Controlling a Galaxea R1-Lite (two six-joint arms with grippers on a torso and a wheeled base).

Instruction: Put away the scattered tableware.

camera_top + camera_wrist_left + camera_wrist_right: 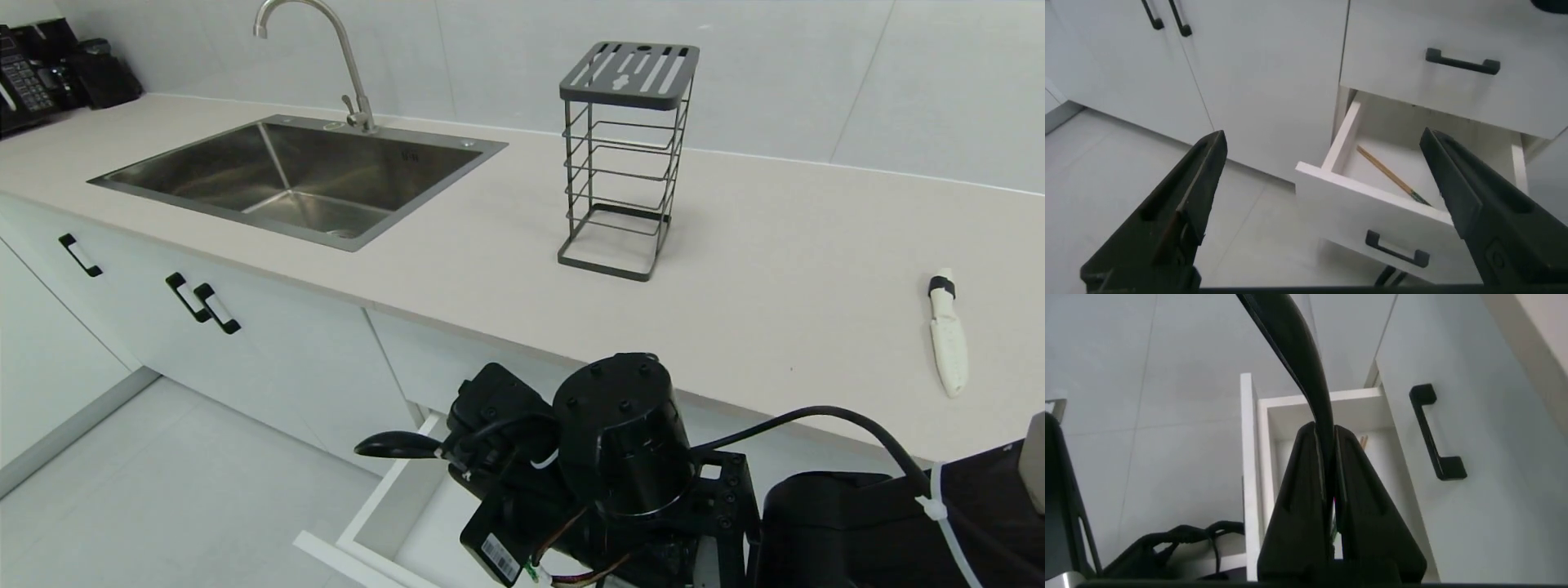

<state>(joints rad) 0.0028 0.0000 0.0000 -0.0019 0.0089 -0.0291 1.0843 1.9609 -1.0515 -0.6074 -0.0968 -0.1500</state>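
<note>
Black spoon point(400, 445) in R pincer point(1328, 439)

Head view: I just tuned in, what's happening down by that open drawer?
The right gripper is shut on the handle of a black spoon and holds it above the open white drawer. The left gripper is open and empty, facing the same drawer, where a thin wooden stick lies. A white knife with a black band lies on the beige countertop, to the right of the dark wire rack.
</note>
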